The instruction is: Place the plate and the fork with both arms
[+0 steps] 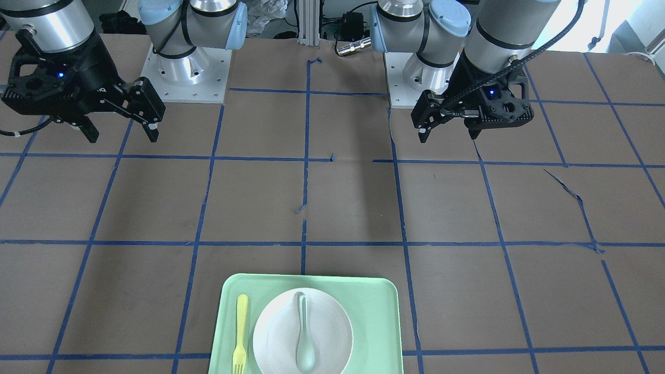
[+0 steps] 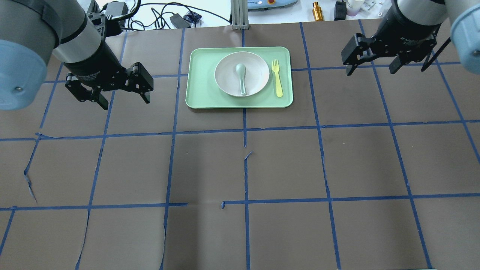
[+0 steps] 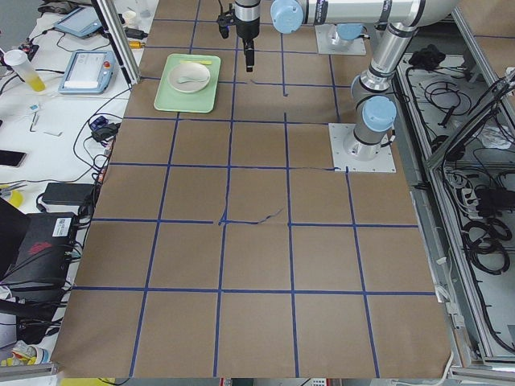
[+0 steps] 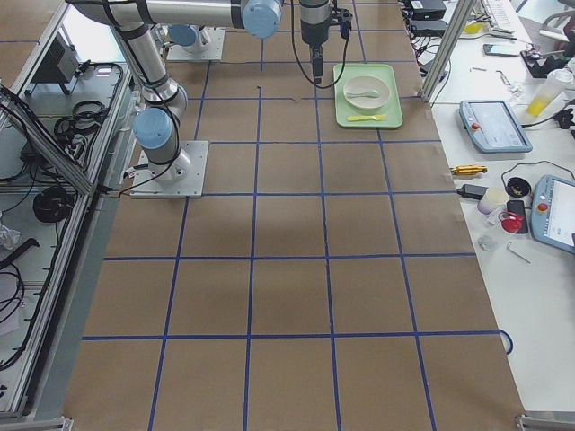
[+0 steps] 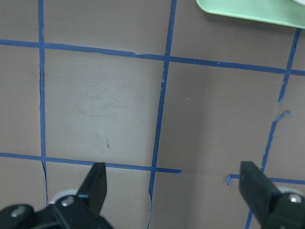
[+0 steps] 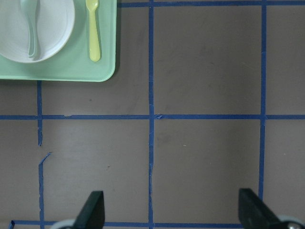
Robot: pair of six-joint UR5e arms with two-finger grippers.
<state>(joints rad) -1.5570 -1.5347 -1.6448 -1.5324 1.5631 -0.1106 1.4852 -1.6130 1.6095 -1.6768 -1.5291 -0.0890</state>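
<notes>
Both of my hands hang above the bench (image 2: 285,165) with nothing in them. My left hand (image 2: 125,103) has its two black fingers spread wide. In its wrist view only brown bench and blue tape lines (image 2: 245,129) show between the fingertips, with a corner of the tray at the top edge. My right hand (image 2: 371,72) is spread just as wide and is also empty, and its wrist view shows bare bench between the fingers.

The pale green tray (image 2: 202,90) sits flat at the far side of the bench, between my two hands and well apart from each. The off-white plate (image 2: 258,75) lies on the tray, roughly at its middle. A grey-green spoon (image 2: 241,73) rests in the plate, its bowl toward the far side and its handle pointing back toward me. The yellow fork (image 2: 277,80) lies flat on the tray just beside the plate, on my right side. Its tines point away from me, and a narrow strip of green shows between it and the plate's rim. Plate and fork are both on the tray, and neither hand touches them.
</notes>
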